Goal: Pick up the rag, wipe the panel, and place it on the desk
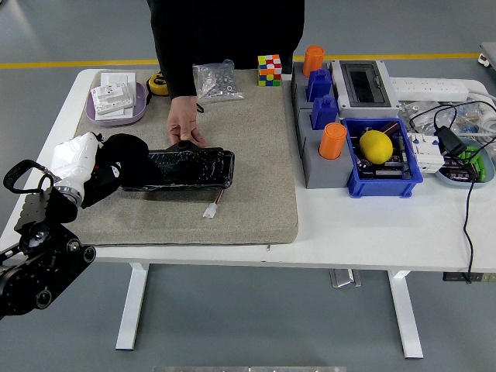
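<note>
Your left hand (pixel 116 161) sat at the left of the frame, its fingers reaching sideways and holding the black rag (pixel 128 151) at the left end of the glossy black panel (pixel 186 169). The panel lay flat on the tan mat (pixel 256 155) in the left half of the white surface (pixel 372 225). At the frame's top, a person's hand (pixel 184 124) pressed on the panel's far edge. A small white part (pixel 209 210) lay on the mat just below the panel's right end. A purple tray (pixel 116 101) sat at upper left, and a blue bin (pixel 384 167) holding a yellow ball (pixel 375 146) stood at the right.
</note>
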Robot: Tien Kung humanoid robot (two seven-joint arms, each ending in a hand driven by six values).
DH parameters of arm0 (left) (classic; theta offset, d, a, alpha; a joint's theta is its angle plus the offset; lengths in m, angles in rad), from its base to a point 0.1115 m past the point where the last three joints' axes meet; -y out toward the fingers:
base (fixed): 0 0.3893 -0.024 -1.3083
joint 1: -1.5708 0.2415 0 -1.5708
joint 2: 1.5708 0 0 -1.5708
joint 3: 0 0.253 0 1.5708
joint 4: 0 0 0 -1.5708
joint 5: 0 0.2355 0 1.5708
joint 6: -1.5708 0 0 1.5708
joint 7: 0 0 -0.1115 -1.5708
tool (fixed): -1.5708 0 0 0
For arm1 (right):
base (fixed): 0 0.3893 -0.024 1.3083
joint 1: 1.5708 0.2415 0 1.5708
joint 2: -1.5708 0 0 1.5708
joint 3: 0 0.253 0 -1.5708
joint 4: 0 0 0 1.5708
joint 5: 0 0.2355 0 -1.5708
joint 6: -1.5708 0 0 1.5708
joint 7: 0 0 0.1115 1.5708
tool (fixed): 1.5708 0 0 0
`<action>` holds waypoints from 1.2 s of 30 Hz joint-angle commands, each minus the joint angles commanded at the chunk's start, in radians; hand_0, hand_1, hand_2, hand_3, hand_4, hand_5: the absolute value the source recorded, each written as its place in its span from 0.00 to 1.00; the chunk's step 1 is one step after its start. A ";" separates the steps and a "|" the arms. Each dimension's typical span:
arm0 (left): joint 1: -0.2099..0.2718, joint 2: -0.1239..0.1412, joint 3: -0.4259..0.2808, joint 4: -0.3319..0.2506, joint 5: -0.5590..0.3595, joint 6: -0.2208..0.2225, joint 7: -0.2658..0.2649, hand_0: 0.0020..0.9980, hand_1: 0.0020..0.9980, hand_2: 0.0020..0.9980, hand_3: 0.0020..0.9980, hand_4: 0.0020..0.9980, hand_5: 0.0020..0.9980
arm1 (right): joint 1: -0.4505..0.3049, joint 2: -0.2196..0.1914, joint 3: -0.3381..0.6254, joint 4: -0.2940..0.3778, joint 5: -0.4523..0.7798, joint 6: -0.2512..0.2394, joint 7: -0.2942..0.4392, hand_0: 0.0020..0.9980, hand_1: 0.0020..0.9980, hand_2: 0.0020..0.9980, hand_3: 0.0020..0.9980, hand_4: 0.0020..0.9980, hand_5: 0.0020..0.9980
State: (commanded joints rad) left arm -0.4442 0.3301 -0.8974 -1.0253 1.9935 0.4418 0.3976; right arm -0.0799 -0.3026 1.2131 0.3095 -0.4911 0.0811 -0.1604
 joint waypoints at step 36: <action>0.045 -0.003 -0.041 0.150 -0.036 0.080 -0.086 0.30 0.28 0.45 0.37 0.00 0.00 | -0.004 0.002 0.000 0.013 -0.013 -0.005 -0.005 0.73 0.61 0.69 0.62 1.00 0.59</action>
State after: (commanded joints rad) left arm -0.3997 0.3272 -0.9382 -0.8758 1.9577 0.5218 0.3114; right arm -0.0843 -0.3008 1.2129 0.3224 -0.5037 0.0763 -0.1657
